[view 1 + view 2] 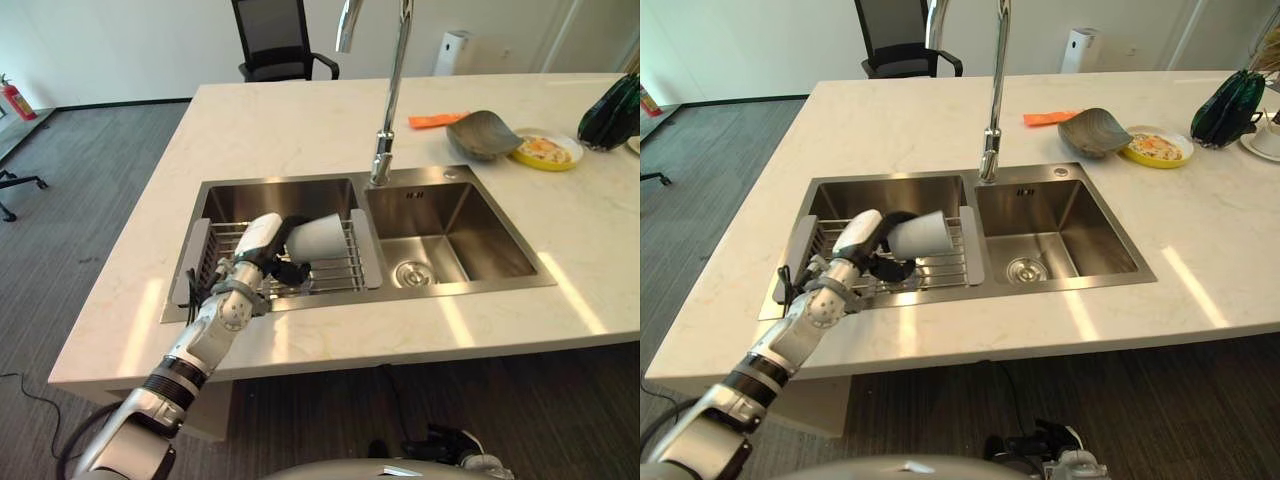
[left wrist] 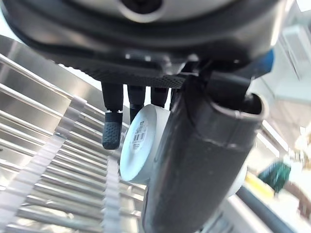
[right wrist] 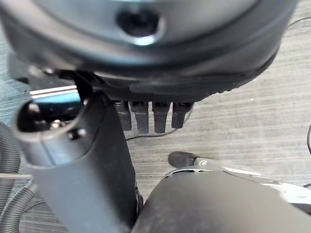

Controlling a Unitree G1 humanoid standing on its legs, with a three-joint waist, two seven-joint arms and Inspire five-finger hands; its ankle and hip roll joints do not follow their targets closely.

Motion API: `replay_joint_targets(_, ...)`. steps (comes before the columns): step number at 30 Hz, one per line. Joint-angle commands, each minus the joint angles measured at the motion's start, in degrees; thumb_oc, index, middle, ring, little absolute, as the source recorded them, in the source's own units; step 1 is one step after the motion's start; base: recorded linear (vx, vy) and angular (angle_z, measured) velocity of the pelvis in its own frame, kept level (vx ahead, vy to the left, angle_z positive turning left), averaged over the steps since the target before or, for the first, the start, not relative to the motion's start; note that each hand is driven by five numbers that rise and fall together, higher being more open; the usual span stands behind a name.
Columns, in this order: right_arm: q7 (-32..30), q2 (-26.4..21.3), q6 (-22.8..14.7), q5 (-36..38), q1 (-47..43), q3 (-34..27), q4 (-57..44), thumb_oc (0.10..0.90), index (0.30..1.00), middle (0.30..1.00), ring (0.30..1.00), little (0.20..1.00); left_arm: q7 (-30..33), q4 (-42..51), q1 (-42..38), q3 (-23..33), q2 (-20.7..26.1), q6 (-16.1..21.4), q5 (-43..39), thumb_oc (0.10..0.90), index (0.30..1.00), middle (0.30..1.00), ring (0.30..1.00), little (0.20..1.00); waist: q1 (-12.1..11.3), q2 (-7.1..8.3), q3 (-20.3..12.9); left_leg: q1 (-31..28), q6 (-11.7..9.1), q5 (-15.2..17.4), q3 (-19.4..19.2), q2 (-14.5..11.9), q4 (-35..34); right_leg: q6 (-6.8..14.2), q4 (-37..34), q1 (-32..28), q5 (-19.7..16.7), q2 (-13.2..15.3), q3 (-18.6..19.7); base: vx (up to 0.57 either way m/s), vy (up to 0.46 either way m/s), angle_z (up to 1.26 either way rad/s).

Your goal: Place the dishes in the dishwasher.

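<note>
A white cup [image 1: 322, 237] lies on its side just above the wire rack [image 1: 340, 275] in the left basin of the steel sink [image 1: 470, 285]. My left hand [image 1: 264, 240] is shut on the cup, thumb and fingers curled round its base end [image 2: 141, 145]. On the counter at the back right sit a grey bowl [image 1: 483, 133] and a yellow plate [image 1: 546, 150] with food on it. My right hand [image 3: 150, 116] hangs low over the grey floor, fingers relaxed and holding nothing.
A tall faucet [image 1: 385, 130] rises between the two basins. An orange cloth [image 1: 435, 120] lies beside the grey bowl, and a dark green object [image 1: 610, 112] stands at the counter's far right. A black chair [image 1: 275, 40] is behind the counter.
</note>
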State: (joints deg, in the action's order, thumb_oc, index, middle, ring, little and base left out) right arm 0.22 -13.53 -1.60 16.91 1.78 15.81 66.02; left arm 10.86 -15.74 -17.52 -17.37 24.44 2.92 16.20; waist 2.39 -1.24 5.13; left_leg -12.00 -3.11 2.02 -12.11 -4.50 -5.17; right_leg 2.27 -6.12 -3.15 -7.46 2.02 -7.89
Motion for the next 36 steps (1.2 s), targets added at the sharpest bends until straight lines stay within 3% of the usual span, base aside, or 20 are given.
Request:
replay_joint_targets(1,-1.8,1.4,-2.1,-1.8,-2.4,1.5,2.0,0.8,0.9,0.9,0.9,0.9,10.3,9.9,-7.9,7.4,-1.4,9.1,-18.2,0.4,0.3,0.3,0.3,0.3,-0.3,2.07,-0.5,2.2,-3.7,-0.7,1.1,-1.9,0.2,6.7,1.1,-6.0,8.5,5.4,-1.6,0.0,0.0,0.0)
replay_joint_targets(3,-2.4,1.4,-2.2,-1.6,-2.3,1.1,1.8,0.8,0.9,0.9,0.9,0.9,11.4,15.6,-6.5,11.3,-4.2,12.5,-26.2,0.4,0.3,0.3,0.3,0.3,-0.6,2.08,-0.5,2.3,-3.7,-0.8,1.3,-2.0,0.2,6.6,1.1,-5.9,8.6,5.4,-1.6,0.0,0.0,0.0)
replay_joint_targets(13,-3.7,1.2,-3.5,-1.1,-2.7,1.6,0.8,0.8,0.9,0.9,0.9,0.9,19.5,29.7,5.2,22.0,-4.0,17.1,-20.9,0.4,0.3,0.3,0.3,0.3,-3.7,1.21,0.4,3.4,-4.6,-2.8,3.5,-2.5,0.2,5.7,1.1,-6.2,9.8,4.9,-3.2,-0.01,-0.042,0.07)
replay_joint_targets(14,-3.7,0.9,-3.8,-1.5,-3.8,2.5,0.4,0.8,0.9,0.9,0.9,0.9,20.8,30.6,6.9,23.7,-3.8,18.5,-21.2,0.4,0.3,0.3,0.3,0.3,-5.9,1.26,1.9,5.0,-5.5,-4.5,4.9,-2.7,1.1,5.3,1.1,-5.9,9.8,5.1,-4.0,-0.1,-0.083,0.22)
replay_joint_targets(16,-3.8,0.4,-4.0,-1.7,-4.5,3.1,-0.3,0.8,0.9,0.9,0.9,0.9,21.3,31.4,7.5,24.6,-3.7,19.2,-21.8,0.4,0.3,0.3,0.3,0.3,-7.3,1.2,2.8,6.8,-6.5,-6.1,6.0,-2.8,1.8,5.1,1.1,-5.4,9.9,5.3,-5.2,-0.2,-0.076,0.3)
replay_joint_targets(17,-3.4,-1.0,-4.2,-2.7,-5.5,4.5,-2.0,0.8,0.9,0.9,0.9,0.9,21.2,32.8,7.3,25.0,-4.3,20.1,-22.9,0.4,0.3,0.3,0.3,0.3,-9.8,0.22,3.9,11.5,-9.3,-11.1,8.5,-2.8,1.1,5.3,1.1,-3.9,10.4,6.1,-9.3,-0.37,-0.036,0.67)
replay_joint_targets(18,-3.2,-1.4,-4.1,-3.4,-6.1,4.8,-2.6,0.8,0.9,0.9,0.9,0.9,21.2,33.1,6.8,24.7,-4.7,20.4,-22.6,0.4,0.3,0.3,0.3,0.3,-10.3,0.1,3.8,14.3,-10.0,-12.5,10.2,-2.3,0.5,5.6,1.1,-2.6,9.5,7.1,-11.2,-0.39,-0.036,1.15)
replay_joint_targets(19,-3.1,-1.8,-4.2,-4.4,-6.3,5.6,-3.2,0.8,0.9,0.9,0.9,0.9,21.9,33.4,6.2,24.6,-4.7,20.3,-21.5,0.4,0.3,0.3,0.3,0.3,-11.7,0.38,4.1,16.4,-11.4,-12.8,13.5,-2.0,0.2,6.0,1.1,-1.7,9.3,8.4,-12.8,-0.22,-0.013,1.13)
replay_joint_targets(20,-3.2,-1.8,-4.2,-4.4,-6.3,5.5,-3.3,0.8,0.9,0.9,0.9,0.9,22.0,33.4,6.2,24.6,-4.7,20.3,-21.4,0.4,0.3,0.3,0.3,0.3,-11.4,0.33,3.9,16.9,-11.3,-13.3,13.9,-1.9,0.2,6.0,1.1,-1.3,8.9,8.4,-13.1,-0.21,-0.066,1.01)
replay_joint_targets(21,-3.1,-1.9,-4.4,-5.0,-6.4,5.8,-3.7,0.8,0.9,0.9,0.9,0.9,22.1,34.0,6.2,24.7,-4.4,20.3,-20.3,0.4,0.3,0.3,0.3,0.3,-11.8,0.63,3.5,17.7,-11.6,-13.1,17.9,-1.9,0.2,6.2,1.1,0.4,8.6,8.8,-13.9,-0.4,-0.064,0.79)
replay_joint_targets(22,-3.5,-2.5,-4.7,-4.6,-6.6,4.9,-3.3,0.8,0.9,0.9,0.9,0.9,22.2,35.2,6.7,25.2,-4.1,20.4,-19.2,0.4,0.3,0.3,0.3,0.3,-11.4,0.8,2.5,15.3,-10.6,-12.3,17.6,-4.0,2.4,5.6,1.1,2.7,7.6,9.3,-15.8,-0.53,-0.068,0.72)
replay_joint_targets(25,-4.3,-2.8,-5.0,-2.9,-5.0,2.2,-0.3,0.8,0.9,0.9,0.9,0.9,21.3,37.3,6.1,23.2,-4.3,21.0,-19.0,0.4,0.3,0.3,0.3,0.3,-7.1,0.64,0.7,8.4,-10.3,-10.8,8.7,-9.9,10.0,4.4,1.1,3.3,7.1,10.3,-21.4,-0.28,-0.039,1.16)
replay_joint_targets(28,-4.0,-2.7,-4.9,-2.7,-3.9,1.3,0.6,0.8,0.9,0.9,0.9,0.9,21.0,38.3,5.4,23.1,-2.9,21.5,-18.1,0.4,0.3,0.3,0.3,0.3,-5.4,0.56,0.5,1.7,-11.4,-11.3,5.0,-12.7,12.1,3.9,1.1,2.9,6.1,11.2,-25.2,-0.22,0.036,1.37)
replay_joint_targets(29,-3.7,-2.1,-4.5,-4.0,-2.6,1.5,0.5,0.8,0.9,0.9,0.9,0.9,21.0,38.2,3.8,22.3,-2.3,21.4,-18.1,0.4,0.3,0.3,0.3,0.3,-3.8,0.62,-0.7,-2.5,-11.9,-10.4,0.4,-14.8,11.3,4.5,1.8,2.4,5.8,12.8,-28.7,-0.11,0.033,0.64)
replay_joint_targets(30,-3.7,-2.1,-4.5,-4.0,-2.6,1.5,0.5,0.8,0.9,0.9,0.9,0.9,21.1,38.1,3.8,22.3,-2.3,21.4,-18.1,0.4,0.3,0.3,0.3,0.3,-3.7,0.6,-0.6,-2.7,-11.9,-10.5,0.5,-14.9,11.2,4.5,1.8,2.2,5.8,12.8,-28.8,-0.32,0.188,1.5)
replay_joint_targets(31,-4.0,-2.1,-4.2,-4.8,-0.8,0.7,0.4,0.8,0.9,0.9,0.9,0.9,21.1,38.2,1.8,21.0,-3.0,21.2,-18.7,0.4,0.3,0.3,0.3,0.3,-2.0,1.15,-1.7,-4.1,-11.9,-10.3,-6.3,-16.6,9.1,5.2,2.1,2.1,3.7,15.4,-33.4,-0.2,0.155,1.86)
replay_joint_targets(32,-4.0,-2.1,-4.2,-4.9,-0.7,0.7,0.3,0.8,0.9,0.9,0.9,0.9,21.1,38.2,1.8,21.0,-3.0,21.2,-18.6,0.4,0.3,0.3,0.3,0.3,-1.9,1.15,-1.7,-4.1,-11.9,-10.4,-6.3,-16.5,9.0,5.3,2.1,2.0,3.7,15.5,-33.5,-0.33,0.402,2.28)
replay_joint_targets(33,-5.1,-1.8,-4.3,-3.9,1.3,-1.7,0.8,0.8,0.9,0.9,0.9,0.9,21.0,38.4,-0.9,18.6,-3.0,19.7,-17.1,0.4,0.3,0.3,0.3,0.3,0.0,1.02,-2.5,-3.0,-11.9,-10.0,-12.6,-18.0,6.0,7.1,2.5,1.5,0.0,18.9,-36.6,-0.17,0.346,1.88)
replay_joint_targets(35,-5.6,-0.9,-3.9,-3.8,2.2,-3.2,1.1,0.8,0.9,0.9,0.9,0.9,20.5,38.7,-0.9,18.8,-2.1,18.7,-15.3,0.4,0.3,0.3,0.3,0.3,0.3,1.1,-2.8,-3.1,-11.9,-8.2,-15.6,-18.2,3.2,8.5,2.8,1.1,-2.7,21.5,-37.9,-0.14,0.372,1.77)
replay_joint_targets(36,-5.8,-0.1,-3.7,-4.1,2.6,-3.8,1.4,0.8,0.9,0.9,0.9,0.9,20.4,38.8,-0.2,19.4,-1.6,18.4,-14.4,0.4,0.3,0.3,0.3,0.3,-0.3,1.39,-2.9,-3.8,-11.9,-5.3,-16.3,-17.1,1.3,9.6,2.8,1.1,-4.1,23.2,-38.8,-0.08,0.448,1.2)
